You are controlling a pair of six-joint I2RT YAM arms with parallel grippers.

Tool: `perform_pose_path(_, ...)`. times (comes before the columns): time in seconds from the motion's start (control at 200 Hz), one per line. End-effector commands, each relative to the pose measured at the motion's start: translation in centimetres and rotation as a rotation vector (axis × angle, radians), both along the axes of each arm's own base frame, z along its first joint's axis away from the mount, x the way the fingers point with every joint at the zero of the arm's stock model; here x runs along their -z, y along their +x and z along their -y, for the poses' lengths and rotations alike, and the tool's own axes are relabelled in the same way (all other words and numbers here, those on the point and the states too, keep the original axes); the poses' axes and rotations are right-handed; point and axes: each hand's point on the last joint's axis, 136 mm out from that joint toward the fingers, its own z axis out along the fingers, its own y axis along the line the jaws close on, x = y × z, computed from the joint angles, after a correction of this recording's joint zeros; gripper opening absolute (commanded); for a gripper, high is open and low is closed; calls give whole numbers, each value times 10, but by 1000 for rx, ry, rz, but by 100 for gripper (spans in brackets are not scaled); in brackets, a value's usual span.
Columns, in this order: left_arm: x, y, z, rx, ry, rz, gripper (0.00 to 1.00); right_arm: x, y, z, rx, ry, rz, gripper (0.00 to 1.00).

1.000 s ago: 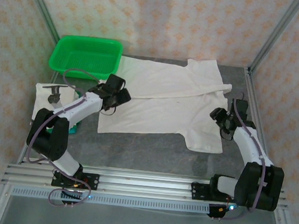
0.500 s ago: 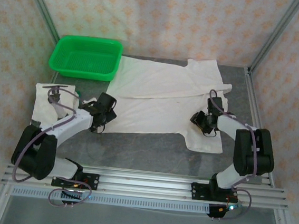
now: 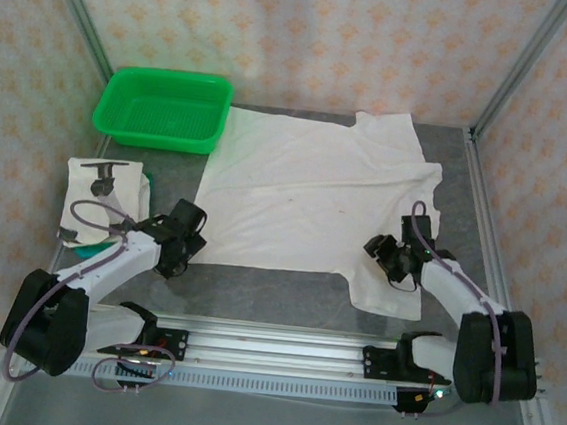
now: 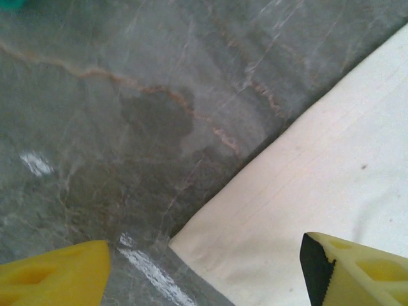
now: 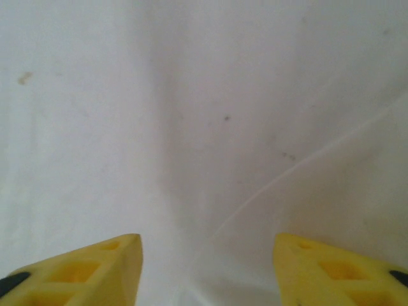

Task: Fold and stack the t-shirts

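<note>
A white t-shirt (image 3: 306,190) lies spread flat across the middle of the table. Its near left hem corner (image 4: 191,245) sits on the grey table between my left gripper's yellow fingers (image 4: 54,274). My left gripper (image 3: 182,245) (image 4: 204,284) is open at that corner, with one finger over the cloth and one over the bare table. My right gripper (image 3: 385,254) (image 5: 207,271) hovers open over the shirt's near right sleeve (image 3: 389,283), with white cloth (image 5: 210,127) under it and nothing between the fingers. A second, folded t-shirt (image 3: 105,190) with a dark mark lies at the left.
A green mesh basket (image 3: 163,109) stands at the back left. Frame posts rise at the back corners, and an aluminium rail (image 3: 270,352) runs along the near edge. Bare grey table (image 3: 276,292) lies between the shirt's hem and the rail.
The shirt, spread out with a raised pleat across it a second ago, now lies flatter. Both grippers moved toward the near edge, the left to the hem corner, the right onto the near sleeve.
</note>
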Motion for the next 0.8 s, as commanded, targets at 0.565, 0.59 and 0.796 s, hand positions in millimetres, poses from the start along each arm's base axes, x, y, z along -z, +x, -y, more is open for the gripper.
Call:
perform_pose_path(0.565,22,17,15,-224,-147,9,54,-57,-39,20,32,-81,54,62)
perform_pose_path(0.59,22,17,14,-226,-144,10,52,-58,-40,22,34,-86,54,63)
perform_pose_path(0.796,19,24,15,-207,-146,10,29,-59,-43,21,39,-72,53,63)
